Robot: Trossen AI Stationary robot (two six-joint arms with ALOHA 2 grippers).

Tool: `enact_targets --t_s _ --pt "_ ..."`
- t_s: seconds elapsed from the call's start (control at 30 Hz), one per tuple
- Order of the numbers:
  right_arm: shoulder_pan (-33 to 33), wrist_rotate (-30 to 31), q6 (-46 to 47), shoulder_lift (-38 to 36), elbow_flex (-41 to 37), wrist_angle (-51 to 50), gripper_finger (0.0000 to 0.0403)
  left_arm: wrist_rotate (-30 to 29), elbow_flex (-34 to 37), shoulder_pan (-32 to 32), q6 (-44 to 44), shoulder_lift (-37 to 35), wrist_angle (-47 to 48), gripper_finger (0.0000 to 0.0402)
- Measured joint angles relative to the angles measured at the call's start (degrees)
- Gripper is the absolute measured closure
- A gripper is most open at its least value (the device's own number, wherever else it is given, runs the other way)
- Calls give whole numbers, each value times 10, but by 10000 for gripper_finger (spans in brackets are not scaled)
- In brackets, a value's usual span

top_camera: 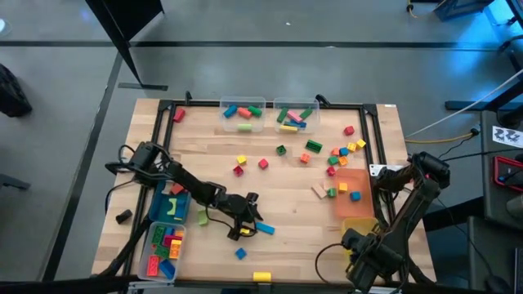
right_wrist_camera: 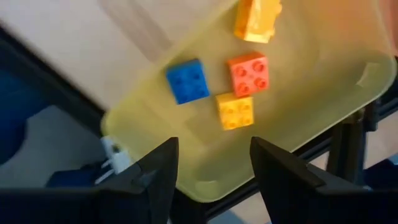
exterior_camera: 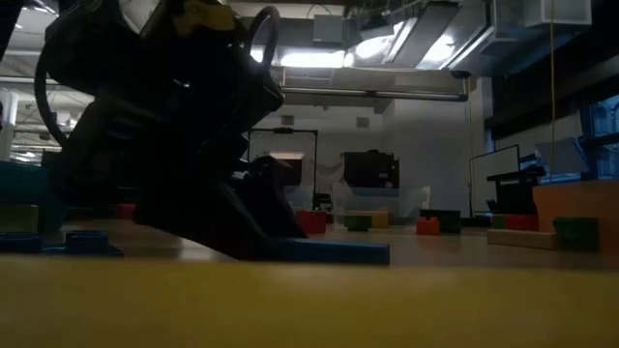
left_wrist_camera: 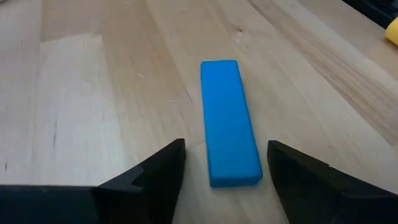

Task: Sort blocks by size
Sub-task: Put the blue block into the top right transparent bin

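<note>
Near edge of the pale wooden bench (top_camera: 286, 204): one yellow plastic brick (top_camera: 261, 277) at the front rail; a small blue cube (top_camera: 240, 254) just behind it.

Left front corner: a clear plastic bin (top_camera: 153, 245) with mixed red, yellow, green and blue bricks; touching it behind, a blue plastic bin (top_camera: 181, 214) with a yellow-green piece inside.

Left end effector (left_wrist_camera: 224, 171): down at the bench surface, front centre-left, fingers (left_wrist_camera: 155, 177) spread, one on each side of the near end of a long flat blue plastic bar (left_wrist_camera: 227, 121). The bar lies flat on the wood; gaps show between it and both fingers, so nothing is pinched. In the level view the same bar rests on the bench against the dark arm.

Right end effector (right_wrist_camera: 211, 168): at the front right corner, above a translucent yellow plastic bin (right_wrist_camera: 311, 118), fingers spread and holding nothing. The bin contains a blue square brick (right_wrist_camera: 188, 80), an orange square brick (right_wrist_camera: 249, 73) and two yellow bricks, one of them (right_wrist_camera: 235, 112) touching the orange one.

Right side, behind the yellow bin: an orange translucent bin (top_camera: 355, 192), with small bricks on or beside it.

Mid bench: scattered red, yellow, green and orange cubes (top_camera: 263, 163), thickest toward the right (top_camera: 343, 152).

Far edge: two clear plastic bins side by side (top_camera: 243, 115) (top_camera: 295, 117), each holding long bars of several colours. One red brick (top_camera: 179, 115) sits near the far left corner.
</note>
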State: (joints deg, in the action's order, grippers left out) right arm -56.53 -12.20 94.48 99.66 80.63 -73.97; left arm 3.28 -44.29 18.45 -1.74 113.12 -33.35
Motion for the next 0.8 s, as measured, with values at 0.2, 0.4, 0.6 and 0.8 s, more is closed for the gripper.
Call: enact_targets --t_s 0.2,0.4,0.6,0.8 --pt "20 53 -1 0 47 -12 204 -1 1 -1 -16 2 -15 264" --pt "50 194 -52 0 72 -7 204 -5 -12 -21 22 -2 -27 313" --pt "90 329 -125 0 73 0 204 -7 -61 -70 27 -24 -31 313" --pt "141 375 -155 0 71 5 204 -7 -126 -137 -6 -31 -30 313"
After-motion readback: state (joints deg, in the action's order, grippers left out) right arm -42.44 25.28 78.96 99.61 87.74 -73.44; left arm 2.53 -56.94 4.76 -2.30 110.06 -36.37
